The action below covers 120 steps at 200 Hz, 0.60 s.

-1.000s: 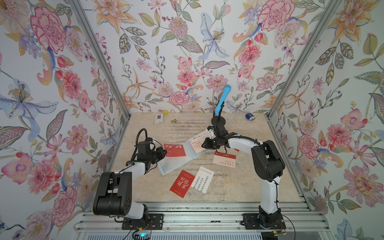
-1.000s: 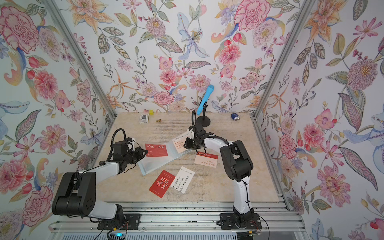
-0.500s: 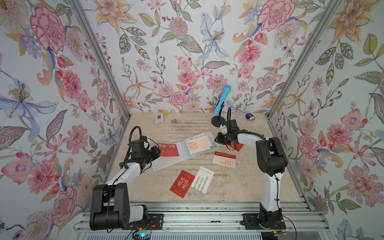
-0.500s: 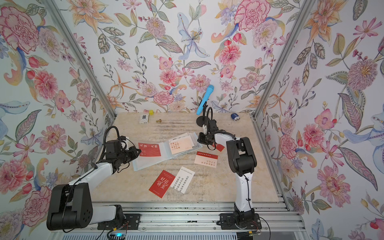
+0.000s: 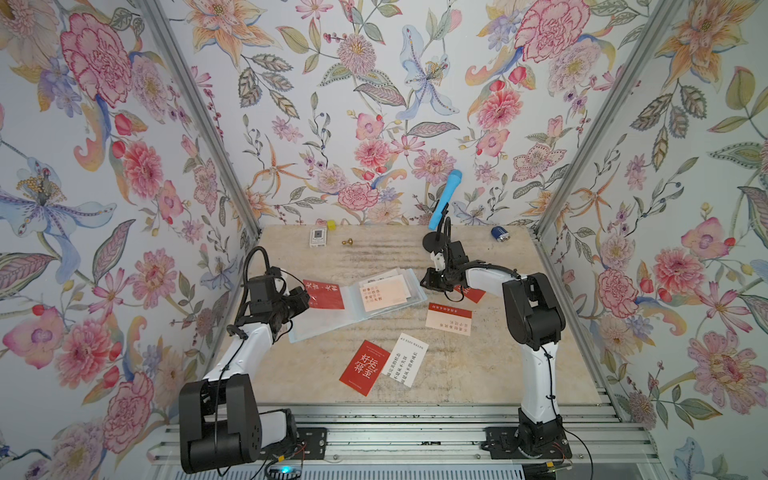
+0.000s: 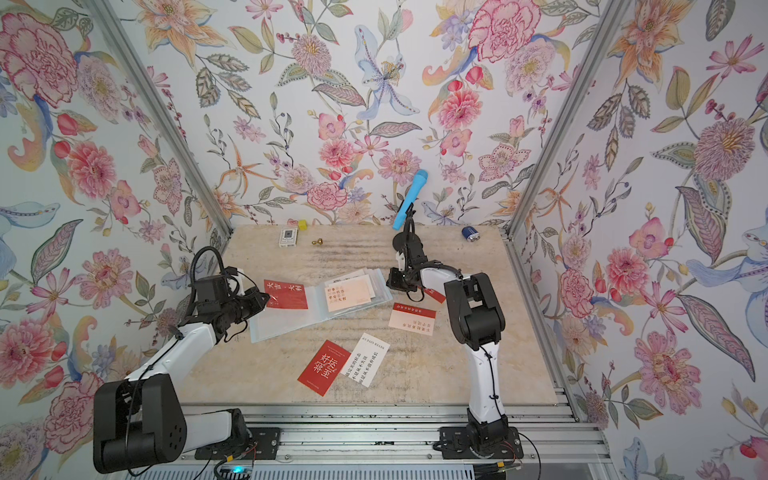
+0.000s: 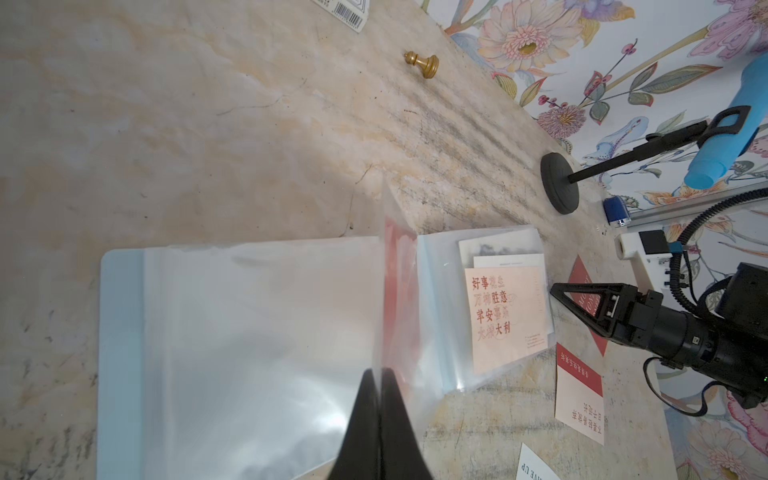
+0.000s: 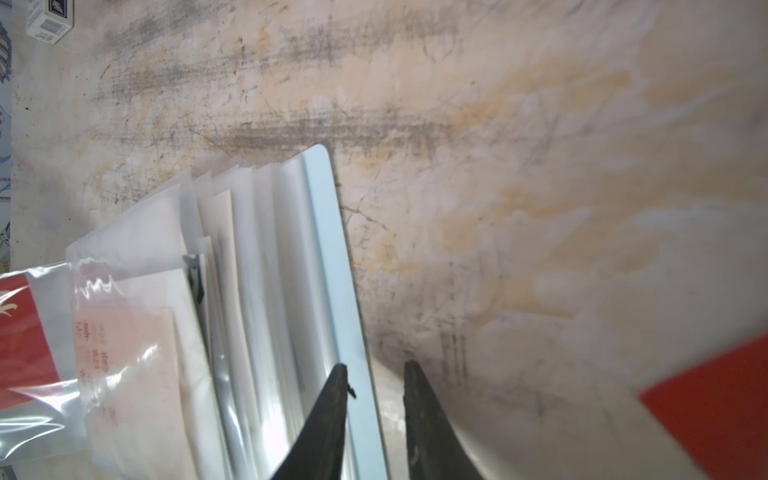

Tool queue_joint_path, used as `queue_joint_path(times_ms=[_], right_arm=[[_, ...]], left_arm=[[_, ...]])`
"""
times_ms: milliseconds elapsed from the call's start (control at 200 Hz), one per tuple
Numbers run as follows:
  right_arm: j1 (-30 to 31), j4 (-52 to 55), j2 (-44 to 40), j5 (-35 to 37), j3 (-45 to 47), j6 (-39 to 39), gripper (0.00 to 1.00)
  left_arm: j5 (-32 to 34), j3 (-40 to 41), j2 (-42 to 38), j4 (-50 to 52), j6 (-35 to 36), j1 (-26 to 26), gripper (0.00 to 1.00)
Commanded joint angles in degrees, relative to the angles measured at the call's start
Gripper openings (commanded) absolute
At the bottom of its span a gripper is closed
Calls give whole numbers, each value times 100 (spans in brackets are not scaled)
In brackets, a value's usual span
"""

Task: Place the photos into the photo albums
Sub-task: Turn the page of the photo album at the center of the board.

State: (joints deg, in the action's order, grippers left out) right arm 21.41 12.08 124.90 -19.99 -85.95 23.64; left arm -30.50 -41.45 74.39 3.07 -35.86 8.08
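Mid-frame, scuffed beige table (image 5: pixel 478 374), floral walls (image 5: pixel 374 83); box (image 5: pixel 318 237), pawn (image 5: pixel 347 241), mic stand (image 5: pixel 432 242) above album (image 5: pixel 328 324); left claw (image 7: pixel 380 376) pinching sleeve (image 7: pixel 386 232), right claw (image 8: pixel 372 365) spread.

Reference is the album (image 5: pixel 324 326).
- Left edge blocked: left gripper (image 7: pixel 380 371) pinches a clear sleeve (image 7: pixel 399 270), which stands upright across the spread.
- Right edge blocked: right gripper (image 8: pixel 374 365), jaws slightly apart, one finger over the cover edge.
- Behind: bare tabletop (image 5: pixel 374 253) gives passage up to the white box (image 5: pixel 318 238), gold pawn (image 5: pixel 347 241) and mic stand base (image 5: pixel 432 242).
- In front: red card (image 5: pixel 360 368) and white card (image 5: pixel 405 365) lie touching.
- Front-right: red-banded card (image 5: pixel 448 318).
- Front-left is free.
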Motion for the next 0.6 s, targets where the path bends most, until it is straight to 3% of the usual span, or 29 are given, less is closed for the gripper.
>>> queue_joint_path(times_ms=[0, 240, 525, 595], right_arm=[[104, 95, 113, -96, 213, 104, 27], [250, -154, 54, -268, 532, 282, 27], [320, -217, -37, -297, 669, 326, 26], [329, -232, -62, -295, 689, 326, 26]], left_arm=[[-45, -337, 131, -306, -165, -36, 0], [-26, -649, 442, -349, -256, -373, 0], [39, -881, 691, -604, -533, -941, 8], [91, -989, 777, -635, -586, -1113, 14]])
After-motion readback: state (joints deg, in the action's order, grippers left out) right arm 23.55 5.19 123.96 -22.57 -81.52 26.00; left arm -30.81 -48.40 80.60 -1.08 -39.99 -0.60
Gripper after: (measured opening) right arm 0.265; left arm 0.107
